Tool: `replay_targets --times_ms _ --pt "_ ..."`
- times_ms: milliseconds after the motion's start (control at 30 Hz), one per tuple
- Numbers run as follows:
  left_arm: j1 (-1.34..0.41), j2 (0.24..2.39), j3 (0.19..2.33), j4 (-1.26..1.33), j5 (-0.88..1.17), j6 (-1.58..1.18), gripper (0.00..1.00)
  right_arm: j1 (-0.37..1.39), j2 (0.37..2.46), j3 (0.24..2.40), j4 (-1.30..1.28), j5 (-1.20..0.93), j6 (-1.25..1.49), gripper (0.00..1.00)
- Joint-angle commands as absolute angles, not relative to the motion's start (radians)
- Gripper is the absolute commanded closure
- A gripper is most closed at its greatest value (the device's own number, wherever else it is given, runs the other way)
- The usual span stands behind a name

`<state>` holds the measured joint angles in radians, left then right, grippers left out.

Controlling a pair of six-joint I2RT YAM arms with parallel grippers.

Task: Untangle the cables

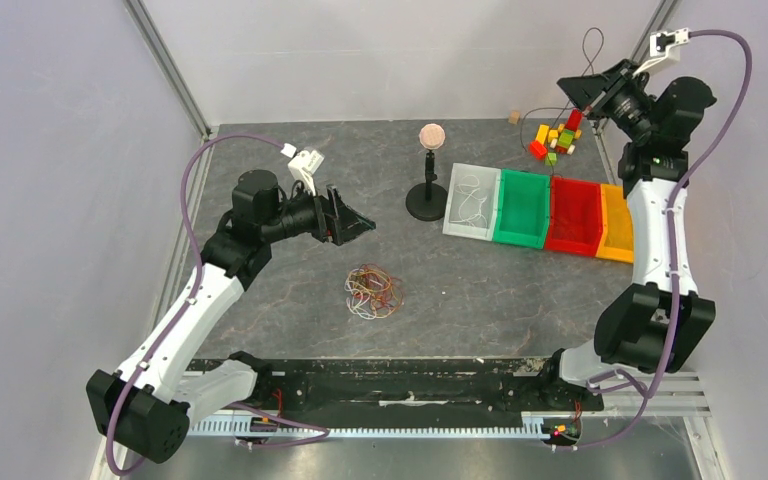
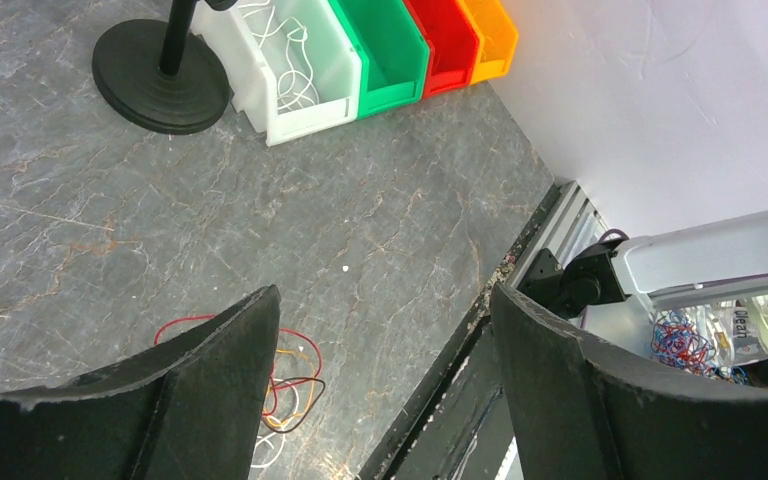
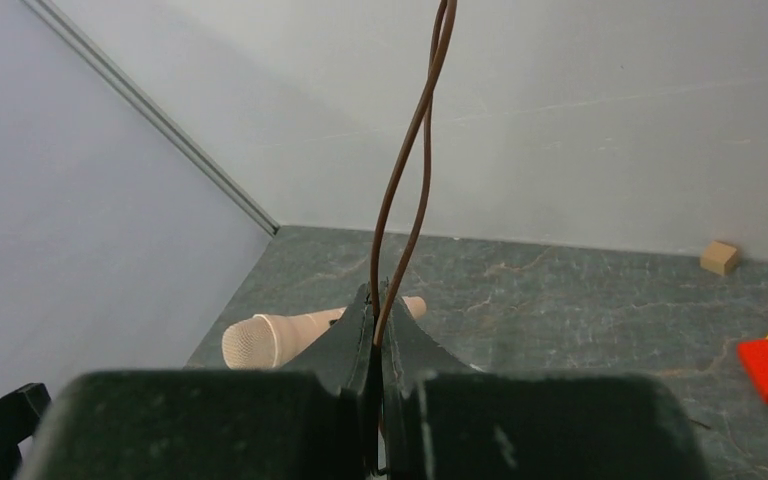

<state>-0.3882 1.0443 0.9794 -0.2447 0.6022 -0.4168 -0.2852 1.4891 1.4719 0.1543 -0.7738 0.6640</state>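
You are pinching one brown cable (image 3: 405, 180) in the right hand (image 3: 378, 300), its jaws clenched flat on the strand. You are holding it high, far right of the mic stand (image 1: 426, 203) and behind it, above the blocks (image 1: 557, 140). Lifted like that, the strand is rising in a loose twisted loop, but its far end is still trailing down among the blocks. I judge it to be a freed strand waiting for a bin.

The bins (image 1: 523, 205) are sitting in a row just right of the stand. The white bin (image 1: 485, 224), nearest the stand, is already carrying white wire (image 2: 295, 92), so you seem to be sorting by colour.

The other cables (image 1: 374, 291) are lying tangled on the surface (image 1: 520, 290), in front of the stand and slightly left. Your left hand (image 1: 360, 225) is hovering released, wide and empty, left of the stand and just behind the tangle. It is pointing nearly level to the right, past the tangle, placed, I would say, to take the next strand. Its wrist camera is showing only the tangle's edge beside one finger, so you are not yet lined up over it.
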Motion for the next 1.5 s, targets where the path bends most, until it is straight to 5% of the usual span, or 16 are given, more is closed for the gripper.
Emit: replay_targets --times_ms 0,533,1467 --pt "-0.385 1.039 0.98 -0.203 0.6 -0.395 0.16 -0.278 1.404 1.538 0.287 -0.827 0.739 1.0" --pt "-0.385 1.028 0.98 -0.186 0.607 -0.409 0.16 -0.279 1.436 1.788 0.341 -0.763 0.844 1.0" --pt "-0.385 1.028 0.939 -0.163 0.597 -0.417 0.16 -0.189 1.43 1.149 0.482 -0.647 0.519 1.0"
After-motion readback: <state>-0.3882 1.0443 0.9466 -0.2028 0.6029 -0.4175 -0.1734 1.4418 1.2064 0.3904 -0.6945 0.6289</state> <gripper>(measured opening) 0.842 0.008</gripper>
